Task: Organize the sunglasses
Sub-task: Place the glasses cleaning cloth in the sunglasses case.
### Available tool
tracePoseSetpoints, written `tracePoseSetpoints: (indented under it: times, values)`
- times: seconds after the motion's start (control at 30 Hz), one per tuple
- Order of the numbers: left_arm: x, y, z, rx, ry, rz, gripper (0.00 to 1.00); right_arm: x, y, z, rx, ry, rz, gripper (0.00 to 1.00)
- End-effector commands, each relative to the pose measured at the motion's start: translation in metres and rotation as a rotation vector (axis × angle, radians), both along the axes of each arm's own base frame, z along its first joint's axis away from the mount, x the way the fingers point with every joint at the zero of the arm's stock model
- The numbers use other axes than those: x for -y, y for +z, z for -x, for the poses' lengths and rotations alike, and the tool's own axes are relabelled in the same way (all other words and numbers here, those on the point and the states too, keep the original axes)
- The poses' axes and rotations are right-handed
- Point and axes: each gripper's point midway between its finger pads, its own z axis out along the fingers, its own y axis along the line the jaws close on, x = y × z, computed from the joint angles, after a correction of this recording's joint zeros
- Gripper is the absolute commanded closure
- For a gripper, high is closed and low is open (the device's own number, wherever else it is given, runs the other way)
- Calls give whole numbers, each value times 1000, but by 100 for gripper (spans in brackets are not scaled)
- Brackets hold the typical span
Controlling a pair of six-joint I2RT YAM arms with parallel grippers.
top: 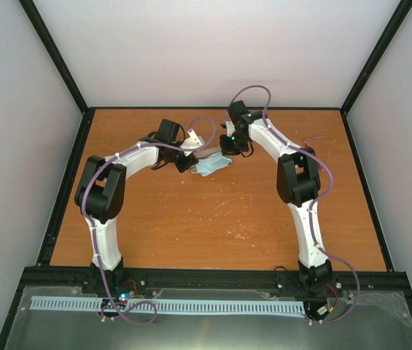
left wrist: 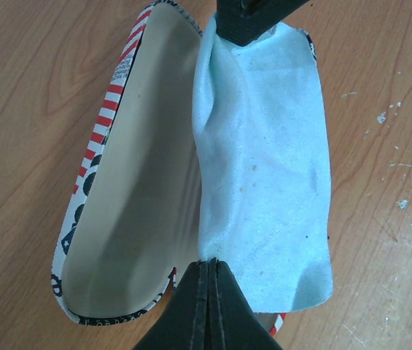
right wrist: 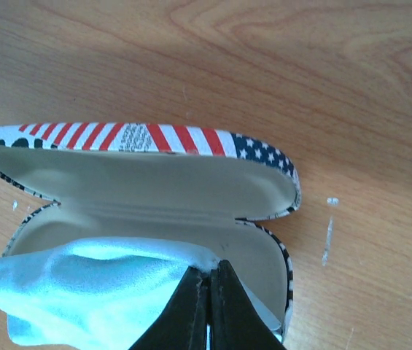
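The open stars-and-stripes sunglasses case (left wrist: 129, 182) is lying on the bench (top: 213, 226), just toward 12 o'clock from its centre. In the left wrist view its long axis is running from 12 to 6 o'clock, with the empty half lying toward 9 o'clock. A pale blue cloth (left wrist: 264, 168) is draping over the 3 o'clock half. The left gripper (left wrist: 207, 266) is pinching the cloth's 6 o'clock end, and the right gripper (right wrist: 210, 273) is clamping its 12 o'clock end.

Nothing readable tbh, just a block of tiny print (right wrist: 134, 136) on the flag-striped glasses case (right wrist: 147, 191), too blurry.
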Motion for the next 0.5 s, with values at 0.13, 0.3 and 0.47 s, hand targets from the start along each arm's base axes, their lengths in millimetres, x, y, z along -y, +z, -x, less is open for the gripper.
tracePoseSetpoints:
  times: [0.13, 0.3, 0.47]
  values:
    - [0, 2, -15, 0, -15, 27, 99, -12, -8, -3, -21, 32, -16, 97]
    - [0, -2, -18, -5, -17, 26, 100, -13, -15, -2, -38, 38, -15, 97]
    - [1, -8, -20, -11, -19, 22, 100, -12, -18, -3, -34, 37, -10, 97]
